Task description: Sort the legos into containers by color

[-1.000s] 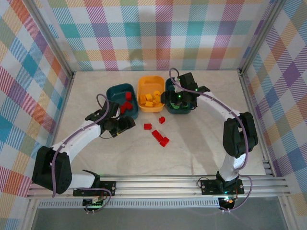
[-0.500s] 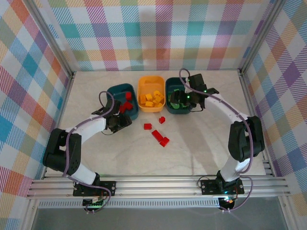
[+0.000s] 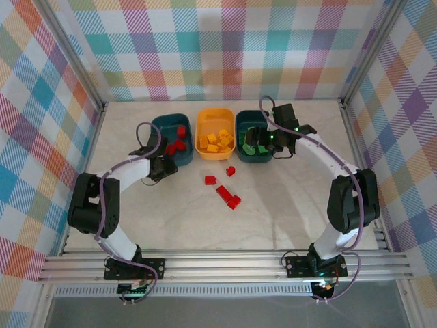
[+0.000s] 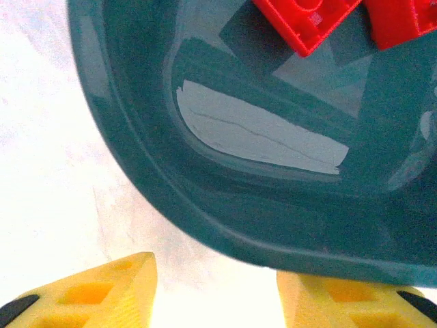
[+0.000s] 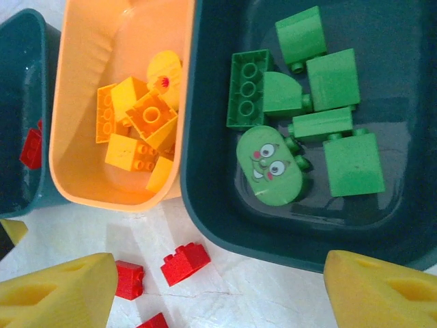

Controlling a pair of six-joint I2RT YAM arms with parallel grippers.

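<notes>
- The left gripper (image 4: 215, 290) is positioned at 6 o'clock of the glossy left teal tub (image 4: 273, 225). Its matte yellow wedge fingers are set partly apart, and nothing is gripped.
- The right gripper (image 5: 218, 290) is spread wide and empty, above the right teal tub (image 5: 410, 102), in which smooth green bricks (image 5: 331, 78) are contained.
- Studded yellow-orange bricks (image 5: 136, 130) are contained in the orange tub (image 5: 75, 89).
- Loose red bricks (image 3: 225, 195) are scattered on the marbled table (image 3: 287, 205), at 6 o'clock of the orange tub.

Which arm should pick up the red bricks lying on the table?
Probably left: the left gripper sits open beside the red-brick tub, where the loose bricks go. The right gripper hangs over the green-brick tub, farther from it.
</notes>
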